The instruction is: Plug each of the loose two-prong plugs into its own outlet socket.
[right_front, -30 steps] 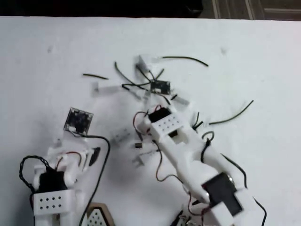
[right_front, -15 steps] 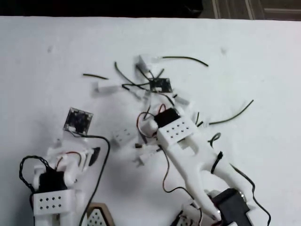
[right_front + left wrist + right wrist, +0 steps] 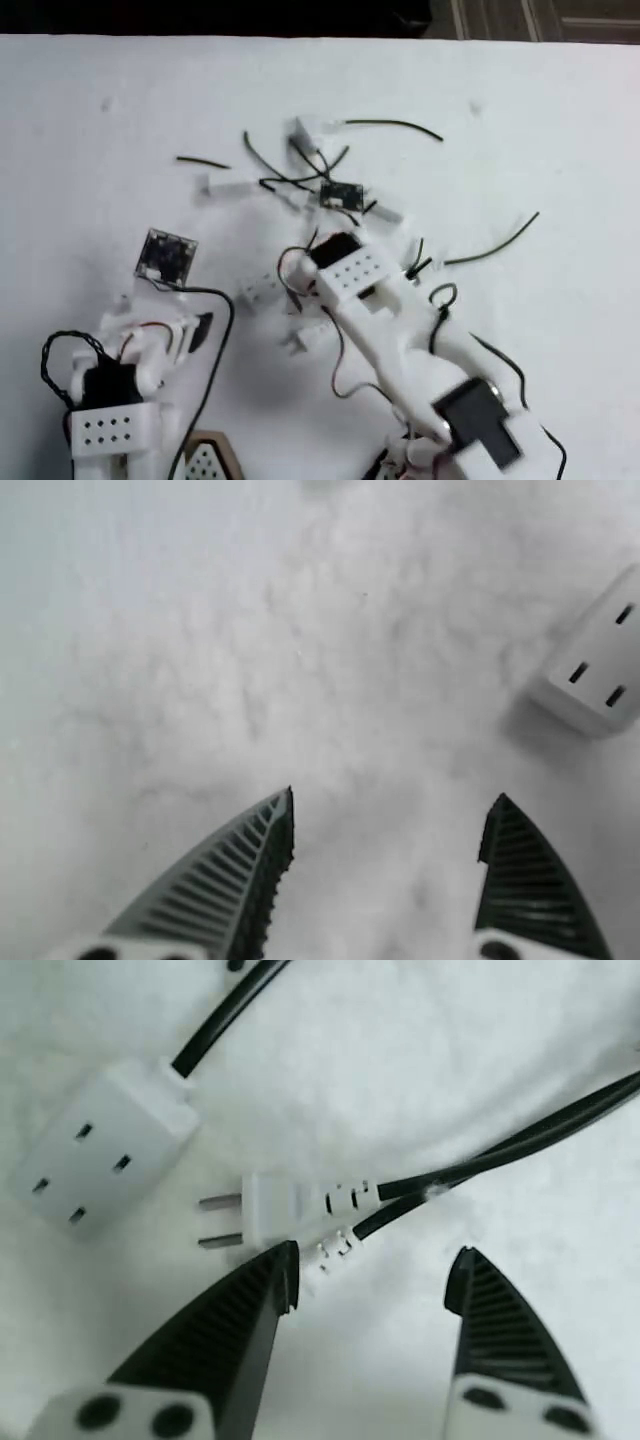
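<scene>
right wrist view shows the right hand [image 3: 375, 1260] open wide and holding nothing, with its two dark ribbed fingers [image 3: 240, 1320] low over the white bench [image 3: 450, 1040]. just past the fingertips lies a white two-prong plug on a black cord [image 3: 262, 1208]. it is flat on the bench, and its two metal prongs point toward a white plastic outlet block with small slots [image 3: 105, 1145]. the plug is near the outlet block but not touching it, and the slots i can see are empty. a second black cord with a white ribbed end [image 3: 338, 1245] lies right beside the first, partly behind one finger, so i cannot tell if it has prongs. in the left wrist view the left hand [image 3: 392, 800] is open wide too and holds nothing. it hangs over bare bench with a white slotted block [image 3: 600, 665] a little way beyond one finger, and its slots look empty as well. i cannot tell if this is the same block. in the high view the right arm [image 3: 400, 330] is out over the middle of the bench and the left arm [image 3: 120, 390] sits back near the front edge. more loose black cords [image 3: 395, 123] and small white bits lie scattered farther back. i think the job has hardly begun. no plug sits in a socket, so every plug is left to do, and the one by the right hand looks like the first to pick up.
</scene>
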`<state>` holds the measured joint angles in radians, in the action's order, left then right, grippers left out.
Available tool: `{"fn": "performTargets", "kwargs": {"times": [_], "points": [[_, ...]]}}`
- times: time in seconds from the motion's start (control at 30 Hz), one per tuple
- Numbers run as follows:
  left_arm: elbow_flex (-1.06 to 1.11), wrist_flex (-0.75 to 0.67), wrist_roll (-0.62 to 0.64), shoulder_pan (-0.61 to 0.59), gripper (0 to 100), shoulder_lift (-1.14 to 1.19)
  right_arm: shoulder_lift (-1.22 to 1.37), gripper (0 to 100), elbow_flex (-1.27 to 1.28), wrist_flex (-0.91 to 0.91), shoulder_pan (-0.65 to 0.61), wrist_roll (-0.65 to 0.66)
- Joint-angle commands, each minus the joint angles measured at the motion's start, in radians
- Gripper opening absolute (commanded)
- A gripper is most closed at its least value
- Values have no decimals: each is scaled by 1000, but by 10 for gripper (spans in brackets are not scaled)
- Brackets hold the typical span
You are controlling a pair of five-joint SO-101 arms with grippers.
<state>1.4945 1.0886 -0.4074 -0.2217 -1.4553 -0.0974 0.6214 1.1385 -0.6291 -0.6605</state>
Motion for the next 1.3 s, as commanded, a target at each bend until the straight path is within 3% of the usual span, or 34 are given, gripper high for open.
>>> {"fn": "performTargets", "kwargs": {"times": [0.0,0.23,0.43,0.5,0.83,0.97,1.17,1.27], "points": [[-3,3,8,-7,302,-15,79,241,-15,-87,36,-15],[-3,3,8,-7,302,-15,119,224,-15,-147,58,-12],[-3,3,8,-7,302,-15,120,62,-15,-154,90,-8],[-3,3,8,-7,302,-15,117,18,-15,-166,124,38],[-3,3,8,-7,302,-15,113,17,-15,-145,298,255],[-3,3,8,-7,302,-15,45,65,-15,-96,292,327],[-3,3,8,-7,302,-15,-116,279,-12,22,302,325],[-3,3,8,-7,302,-15,-147,274,-8,36,303,325]]}}
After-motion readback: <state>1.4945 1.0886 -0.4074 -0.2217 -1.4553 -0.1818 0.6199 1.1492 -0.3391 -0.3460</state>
